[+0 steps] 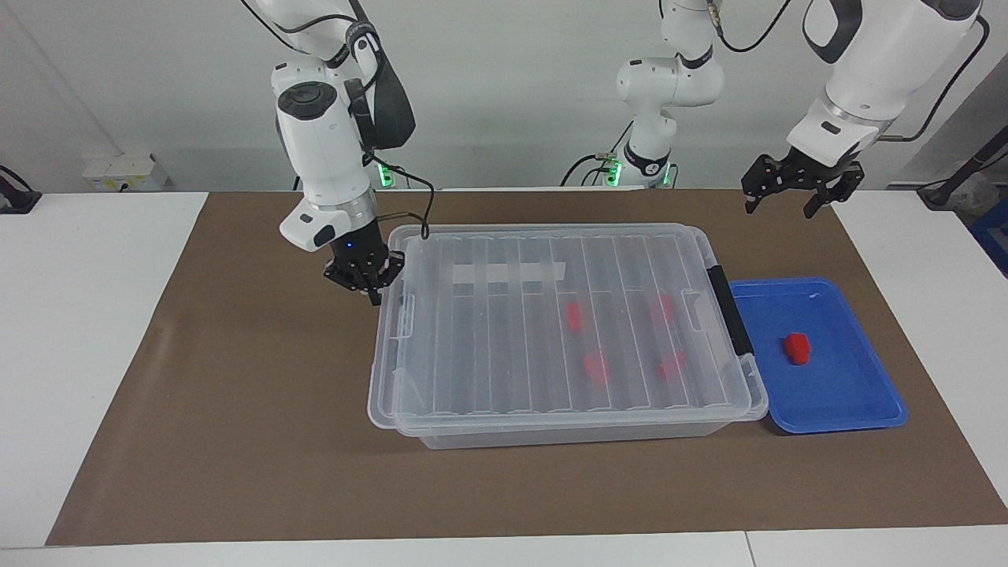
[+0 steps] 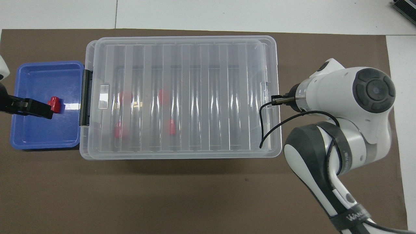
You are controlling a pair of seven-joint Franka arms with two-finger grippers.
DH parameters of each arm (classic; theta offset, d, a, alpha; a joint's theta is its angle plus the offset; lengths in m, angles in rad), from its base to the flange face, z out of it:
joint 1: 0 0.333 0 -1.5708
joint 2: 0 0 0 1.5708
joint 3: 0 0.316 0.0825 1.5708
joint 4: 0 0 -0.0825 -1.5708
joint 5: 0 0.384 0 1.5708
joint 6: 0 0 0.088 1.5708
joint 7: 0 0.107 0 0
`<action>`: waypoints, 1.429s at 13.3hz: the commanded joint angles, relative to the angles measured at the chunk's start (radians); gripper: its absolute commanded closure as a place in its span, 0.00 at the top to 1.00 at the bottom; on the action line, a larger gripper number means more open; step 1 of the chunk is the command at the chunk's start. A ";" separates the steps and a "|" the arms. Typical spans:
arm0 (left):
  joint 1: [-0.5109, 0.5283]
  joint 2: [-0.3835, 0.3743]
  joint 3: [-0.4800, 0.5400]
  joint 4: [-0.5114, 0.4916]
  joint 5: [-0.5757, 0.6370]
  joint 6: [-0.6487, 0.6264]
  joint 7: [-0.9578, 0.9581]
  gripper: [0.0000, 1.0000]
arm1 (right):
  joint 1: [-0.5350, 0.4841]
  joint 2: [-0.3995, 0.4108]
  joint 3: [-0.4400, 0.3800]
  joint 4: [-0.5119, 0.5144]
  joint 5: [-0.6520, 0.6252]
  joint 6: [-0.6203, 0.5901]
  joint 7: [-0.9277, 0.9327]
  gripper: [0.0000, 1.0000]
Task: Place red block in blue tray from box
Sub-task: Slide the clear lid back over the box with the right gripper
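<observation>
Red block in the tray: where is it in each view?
Facing view: red block lies mid blue tray, at that picture's right, beside the box.
Overhead view: red block in the tray at that picture's left, partly covered by the left gripper.
Shared landmark: the box's black handle.

A robotics laboratory: three white Franka arms stand at a white table (image 1: 79,331) covered by a brown mat (image 1: 236,409), bare pale walls above, with cables and green-lit control units (image 1: 383,173) at the arms' bases.
</observation>
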 commanded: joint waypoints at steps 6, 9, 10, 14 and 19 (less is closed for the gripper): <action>-0.003 -0.023 0.005 -0.025 0.004 0.018 -0.005 1.00 | 0.022 0.007 0.001 0.001 0.027 0.024 -0.020 0.00; -0.003 -0.023 0.005 -0.025 0.004 0.018 -0.005 1.00 | 0.022 0.006 0.000 0.010 0.027 0.018 -0.019 0.00; -0.003 -0.023 0.005 -0.025 0.004 0.018 -0.005 1.00 | 0.020 0.006 0.000 0.020 0.025 0.007 -0.014 0.00; -0.003 -0.023 0.005 -0.025 0.004 0.018 -0.005 1.00 | -0.010 -0.035 -0.010 0.023 0.024 -0.052 0.000 1.00; -0.003 -0.023 0.005 -0.025 0.004 0.018 -0.005 1.00 | -0.096 -0.106 -0.023 0.076 0.005 -0.233 0.004 1.00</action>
